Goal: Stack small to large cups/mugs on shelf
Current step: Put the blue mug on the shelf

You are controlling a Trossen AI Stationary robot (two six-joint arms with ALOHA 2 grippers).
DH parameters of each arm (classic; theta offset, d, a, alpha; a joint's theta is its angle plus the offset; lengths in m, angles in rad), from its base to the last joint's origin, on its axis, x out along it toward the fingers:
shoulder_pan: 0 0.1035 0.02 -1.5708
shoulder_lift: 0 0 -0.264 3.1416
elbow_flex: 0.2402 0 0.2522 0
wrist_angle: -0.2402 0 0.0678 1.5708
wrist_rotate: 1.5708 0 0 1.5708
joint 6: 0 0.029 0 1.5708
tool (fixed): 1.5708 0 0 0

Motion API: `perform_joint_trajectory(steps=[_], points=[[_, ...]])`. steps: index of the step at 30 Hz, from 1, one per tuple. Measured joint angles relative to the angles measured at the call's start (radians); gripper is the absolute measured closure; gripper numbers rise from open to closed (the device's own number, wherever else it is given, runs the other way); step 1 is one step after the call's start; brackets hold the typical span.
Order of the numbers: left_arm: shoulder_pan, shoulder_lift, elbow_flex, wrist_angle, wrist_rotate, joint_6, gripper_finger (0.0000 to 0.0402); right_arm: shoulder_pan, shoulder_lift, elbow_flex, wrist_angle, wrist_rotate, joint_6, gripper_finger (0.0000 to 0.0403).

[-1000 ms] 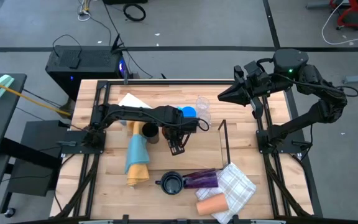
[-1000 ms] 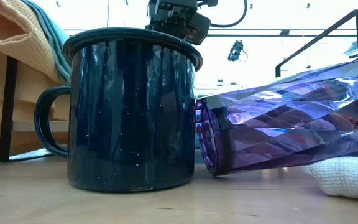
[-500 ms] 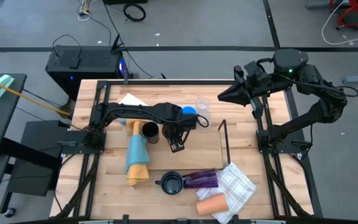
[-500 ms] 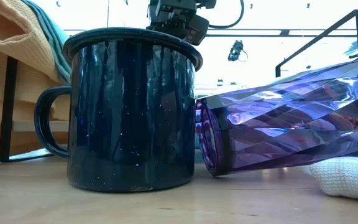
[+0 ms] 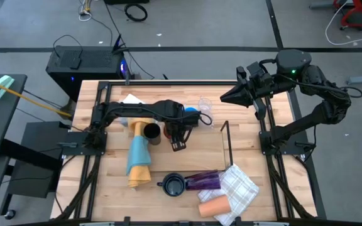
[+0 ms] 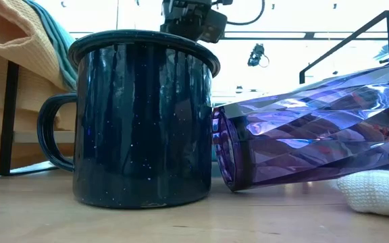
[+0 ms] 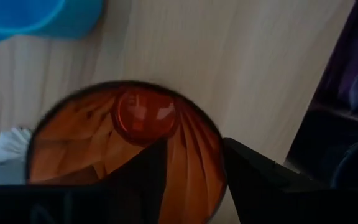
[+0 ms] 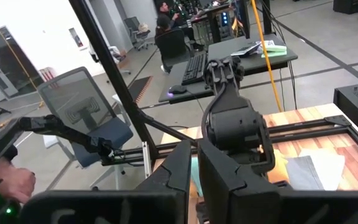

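A mug (image 5: 174,186) stands upright touching a tumbler (image 5: 203,181) lying on its side.

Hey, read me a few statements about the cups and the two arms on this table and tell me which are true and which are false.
1. The purple tumbler lies on its side next to the dark mug. True.
2. The dark mug is tipped over. False: it stands upright, handle out to one side.
3. The left gripper is over the middle of the table, its fingers apart above the amber cup. True.
4. The right gripper holds the blue cup. False: it waits raised at the table's far right corner, holding nothing.
5. The peach cup lies by the checked cloth at the near edge. True.
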Motion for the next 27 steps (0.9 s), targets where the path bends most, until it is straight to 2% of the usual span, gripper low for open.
perform_joint_trajectory(steps=[19, 22, 24, 27], points=[[0.013, -0.002, 0.234, -0.015, -0.001, 0.006, 0.0239, 0.0, 0.0, 0.0, -0.002, 0.0, -0.006, 0.0365], [0.0, -0.001, 0.317, 0.068, -0.017, 0.054, 0.024, 0.0, 0.0, 0.0, -0.023, 0.0, -0.014, 0.0365], [-0.016, -0.006, 0.365, 0.15, -0.067, 0.101, 0.0243, 0.0, 0.0, 0.0, -0.031, 0.0, -0.02, 0.0365], [-0.031, -0.069, 0.313, 0.3, -0.146, 0.168, 0.0251, -0.001, -0.004, 0.0, -0.036, 0.001, -0.022, 0.0365]])
